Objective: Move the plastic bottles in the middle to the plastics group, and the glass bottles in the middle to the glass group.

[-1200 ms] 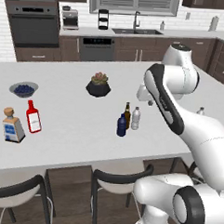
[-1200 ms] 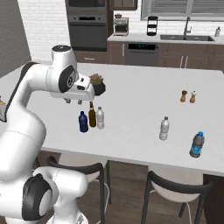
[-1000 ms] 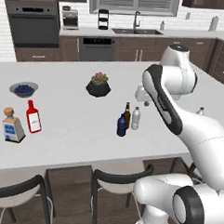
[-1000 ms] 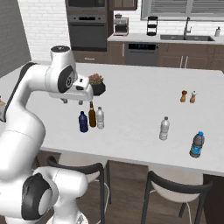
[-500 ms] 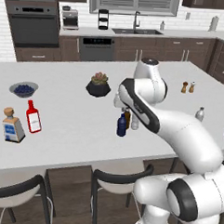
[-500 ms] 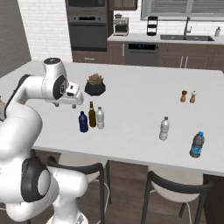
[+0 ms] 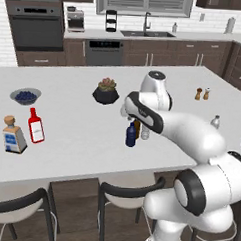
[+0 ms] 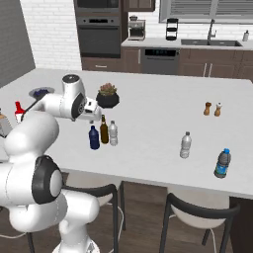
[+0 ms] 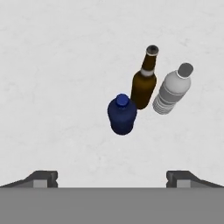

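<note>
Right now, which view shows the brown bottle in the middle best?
The hand view: the brown bottle is seen large from above, neck to base, between the blue bottle and the clear bottle. The right base view shows it small but whole; in the left base view the arm mostly covers it.

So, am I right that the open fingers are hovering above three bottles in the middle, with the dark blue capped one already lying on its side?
Not quite: the stubby dark blue capped plastic bottle stands upright, as the right base view shows, beside the slim brown long-necked glass bottle and clear plastic water bottle. The fingers are indeed open above them.
</note>
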Robot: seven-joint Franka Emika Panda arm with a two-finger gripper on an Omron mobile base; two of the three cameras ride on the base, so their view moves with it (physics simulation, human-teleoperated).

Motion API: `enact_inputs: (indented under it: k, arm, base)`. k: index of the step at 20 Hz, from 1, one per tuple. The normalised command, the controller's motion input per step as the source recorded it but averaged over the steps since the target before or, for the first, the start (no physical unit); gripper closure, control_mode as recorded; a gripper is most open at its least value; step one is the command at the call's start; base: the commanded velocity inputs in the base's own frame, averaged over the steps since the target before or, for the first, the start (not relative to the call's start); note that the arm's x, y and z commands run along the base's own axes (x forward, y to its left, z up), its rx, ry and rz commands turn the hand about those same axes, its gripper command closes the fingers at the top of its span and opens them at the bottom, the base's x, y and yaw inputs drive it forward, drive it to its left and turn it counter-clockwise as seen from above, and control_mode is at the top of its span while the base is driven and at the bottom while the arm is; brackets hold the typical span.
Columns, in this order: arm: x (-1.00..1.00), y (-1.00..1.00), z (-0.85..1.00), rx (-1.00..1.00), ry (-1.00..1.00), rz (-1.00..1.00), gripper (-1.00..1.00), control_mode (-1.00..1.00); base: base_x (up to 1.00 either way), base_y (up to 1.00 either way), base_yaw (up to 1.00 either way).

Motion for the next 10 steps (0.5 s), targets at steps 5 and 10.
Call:
enact_inputs:
  k: [5, 10]
  arm:
    - [0.45, 0.0, -0.41, 0.0, -0.01, 0.0, -1.0, -1.0]
    - [0.35, -0.01, -0.49, 0.0, 0.0, 0.0, -1.0, -1.0]
  base:
    - [0.0, 0.0, 0.0]
    - [0.0, 0.0, 0.0]
